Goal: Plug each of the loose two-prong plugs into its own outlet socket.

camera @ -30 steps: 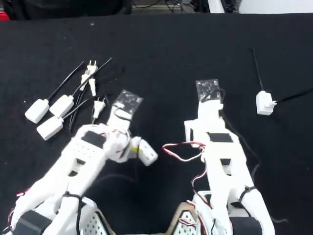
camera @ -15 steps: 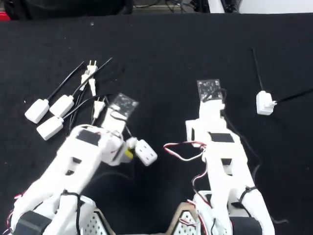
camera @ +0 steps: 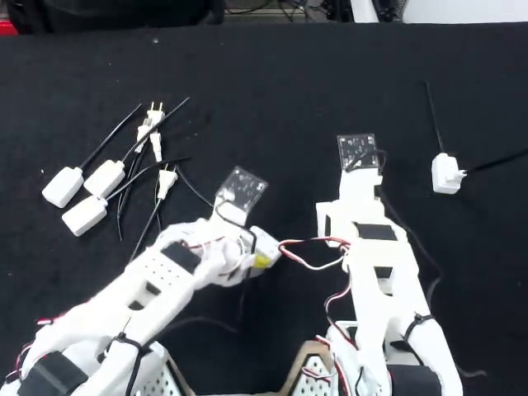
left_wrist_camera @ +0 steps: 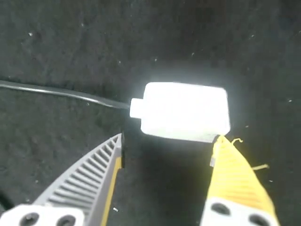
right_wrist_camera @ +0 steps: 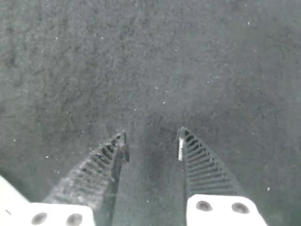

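From above, the left arm (camera: 165, 272) reaches from the near left toward the middle of the black table (camera: 272, 74). A white socket (camera: 262, 239) sits at its tip. This arm has swung to the right, and the socket has slid right a bit too. The right arm (camera: 371, 247) points straight to the far side. Loose plugs (camera: 154, 115) lie far left.

In the left wrist view, the left gripper (left_wrist_camera: 169, 139) is wide open. The socket (left_wrist_camera: 183, 110) lies just past its fingertips, with its cord (left_wrist_camera: 61, 92) trailing away.

In the right wrist view, the right gripper (right_wrist_camera: 151, 136) is a little open above the table.
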Available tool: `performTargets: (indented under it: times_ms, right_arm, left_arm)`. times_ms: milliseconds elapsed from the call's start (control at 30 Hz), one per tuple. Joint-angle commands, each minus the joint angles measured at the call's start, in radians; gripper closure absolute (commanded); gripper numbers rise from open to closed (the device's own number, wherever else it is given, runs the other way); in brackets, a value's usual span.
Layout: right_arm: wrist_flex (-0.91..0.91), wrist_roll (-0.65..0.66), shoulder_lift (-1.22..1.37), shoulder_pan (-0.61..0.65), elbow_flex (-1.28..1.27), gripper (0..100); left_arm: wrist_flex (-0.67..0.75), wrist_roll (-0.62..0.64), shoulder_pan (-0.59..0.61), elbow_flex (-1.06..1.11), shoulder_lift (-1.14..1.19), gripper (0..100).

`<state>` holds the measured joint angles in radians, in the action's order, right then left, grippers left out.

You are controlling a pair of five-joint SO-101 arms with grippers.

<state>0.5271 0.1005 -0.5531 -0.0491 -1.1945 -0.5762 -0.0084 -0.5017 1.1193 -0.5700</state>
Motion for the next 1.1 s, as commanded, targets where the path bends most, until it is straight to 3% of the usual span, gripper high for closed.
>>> performTargets:
  times_ms: [0, 100, 267, 467, 567, 767, 933, 1067]
  right_arm:
    - [-0.025, -0.006, -0.027, -0.011, 0.036, 83.9]
    - [-0.025, -0.006, -0.027, -0.009, 0.036, 83.9]
    - [-0.025, -0.006, -0.027, -0.008, 0.035, 83.9]
    - [-0.025, -0.006, -0.027, -0.008, 0.035, 83.9]
    - [-0.025, -0.006, -0.027, -0.008, 0.035, 83.9]
    - [-0.025, -0.006, -0.027, -0.008, 0.036, 83.9]
    - [-0.025, -0.006, -0.027, -0.006, 0.038, 83.9]
    - [-0.025, -0.006, -0.027, -0.006, 0.038, 83.9]
  left_arm:
    - [-0.161, 0.006, 0.036, -0.242, -0.011, 70]
    - [-0.15, 0.012, 0.156, -0.337, 0.023, 70]
    - [-0.011, 0.083, 0.314, -0.4, 0.244, 70]
    - [0.011, 0.279, 0.414, -0.529, 0.546, 70]
    - [0.009, 0.315, 0.435, -0.559, 0.628, 70]
    - [-0.19, 0.31, 0.509, -0.576, 0.601, 70]
    - [-0.288, 0.184, 0.568, -0.575, 0.612, 70]
    - [-0.396, 0.161, 0.638, -0.578, 0.606, 70]
